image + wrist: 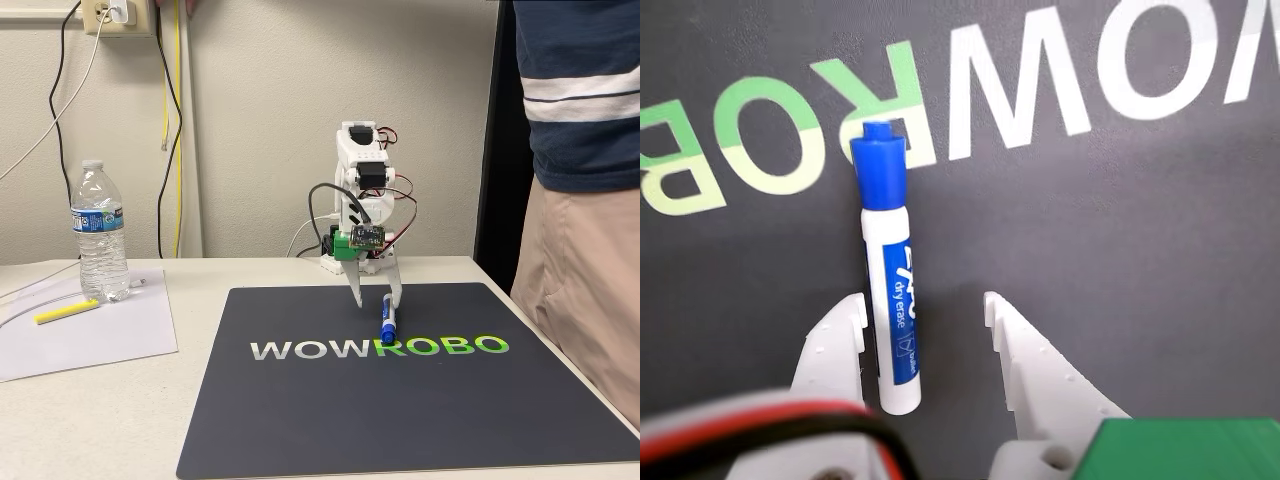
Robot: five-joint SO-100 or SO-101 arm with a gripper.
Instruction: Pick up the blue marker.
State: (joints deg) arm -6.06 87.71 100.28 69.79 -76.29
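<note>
Marker (890, 300) flat on dark mat (1140, 250), long axis running straight away from wrist camera, blue cap (879, 165) at far end over the green lettering (770, 140), white rear end tucked in between the fingers near their roots. Sits inside the gap but off-centre: hard against the left finger (835, 345) in wrist view, apparently touching or just beside it, clear space over to the right finger (1025, 350). Axis roughly parallel to the fingers, so closing squeezes across the barrel, good. Gripper (925, 305) spread wide, clasping nothing, tips down at mat level around the label part of the barrel. Fixed view agrees: gripper (375, 297) low over mat (300, 420), marker (387, 322) poking out toward camera from under the right-hand fingertip, cap end nearest the logo. Likely next: just close; right finger does most of the travel, may nudge the marker sideways a bit before it seats. Grip lands on rear half, cap end heavy-ish, could droop on lift. Off to the side, well apart from fingers: paper (90, 335) with yellow pen (66, 311), water bottle (100, 235), person (580, 150) standing at table edge.
</note>
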